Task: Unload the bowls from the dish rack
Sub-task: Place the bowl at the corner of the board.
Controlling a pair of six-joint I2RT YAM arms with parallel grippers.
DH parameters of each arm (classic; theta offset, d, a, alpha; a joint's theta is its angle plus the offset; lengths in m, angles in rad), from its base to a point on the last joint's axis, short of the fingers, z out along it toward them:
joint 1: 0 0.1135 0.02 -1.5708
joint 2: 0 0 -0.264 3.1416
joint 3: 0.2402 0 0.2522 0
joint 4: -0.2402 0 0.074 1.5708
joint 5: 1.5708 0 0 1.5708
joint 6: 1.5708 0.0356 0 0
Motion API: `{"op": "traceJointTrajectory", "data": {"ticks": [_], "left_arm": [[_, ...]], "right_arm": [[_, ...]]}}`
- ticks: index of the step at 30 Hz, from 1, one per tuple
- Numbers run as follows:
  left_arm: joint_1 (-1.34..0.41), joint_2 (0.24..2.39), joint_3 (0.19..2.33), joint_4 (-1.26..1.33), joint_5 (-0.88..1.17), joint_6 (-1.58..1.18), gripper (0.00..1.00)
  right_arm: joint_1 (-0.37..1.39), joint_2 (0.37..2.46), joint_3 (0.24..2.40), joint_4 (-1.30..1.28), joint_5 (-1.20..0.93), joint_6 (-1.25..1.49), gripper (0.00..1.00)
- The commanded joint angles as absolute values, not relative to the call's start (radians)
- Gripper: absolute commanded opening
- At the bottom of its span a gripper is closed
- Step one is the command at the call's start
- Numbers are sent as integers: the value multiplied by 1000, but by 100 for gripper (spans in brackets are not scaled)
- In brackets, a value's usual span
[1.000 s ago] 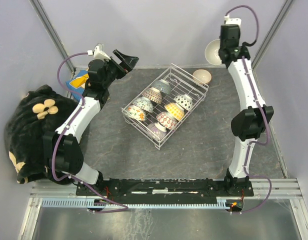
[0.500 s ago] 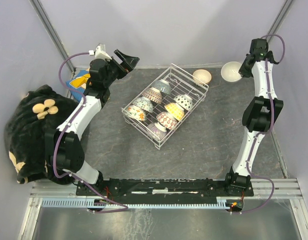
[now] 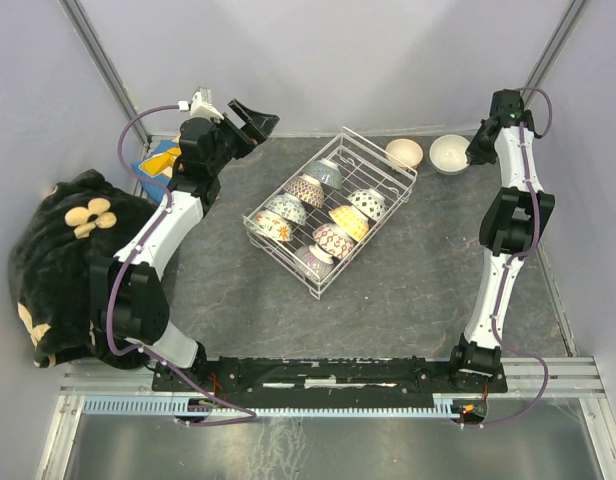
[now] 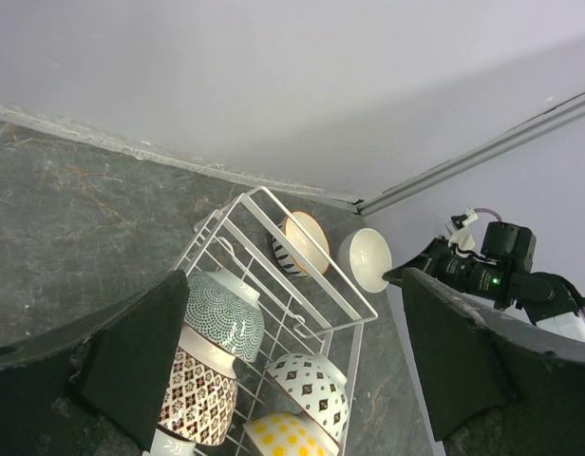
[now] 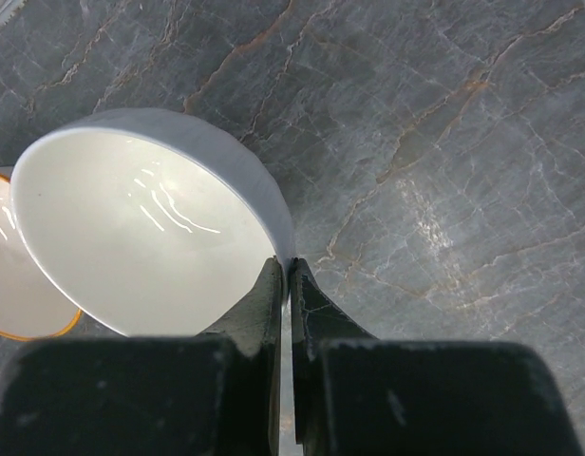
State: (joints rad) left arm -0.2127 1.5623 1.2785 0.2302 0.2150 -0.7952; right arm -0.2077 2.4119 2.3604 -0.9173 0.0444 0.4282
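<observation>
Beyond the rack's (image 3: 282, 256) far right corner, the right gripper (image 5: 290, 271) pinches the rim of a white bowl (image 5: 141, 228), apparently set down just beside another bowl (image 3: 404, 152). The held bowl lies rackward of the fingers. Off the rack's far left side, the left gripper (image 3: 248, 122) hangs spread wide and empty, nearer the racked bowls (image 3: 323, 215).

Bare table (image 3: 418, 290) flanks the dish rack (image 3: 368, 236); behind it the orange-rimmed bowl (image 3: 404, 152) and white bowl (image 3: 449, 153), perhaps touching, block the corner

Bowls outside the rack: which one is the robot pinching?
The plain white bowl, farthest right: the right end effector is shut on its rim. The orange-rimmed bowl beside it is untouched.
</observation>
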Motion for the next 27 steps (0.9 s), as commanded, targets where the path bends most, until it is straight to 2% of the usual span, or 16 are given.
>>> {"op": "traceJointTrajectory", "data": {"ticks": [1,15,19,27], "left_arm": [[-209,1567,1328,246,217,-822,99],[-209,1581,1356,232,213,-816,100],[-209,1584,1361,227,210,-812,99],[-209,1582,1362,225,209,-811,100]], "right_arm": [[-220,2415,2448,-870,14,465,1],[-244,2489,2506,-885,-14,497,1],[-246,2498,2506,-884,-20,502,5],[-253,2497,2492,-870,-40,516,37]]}}
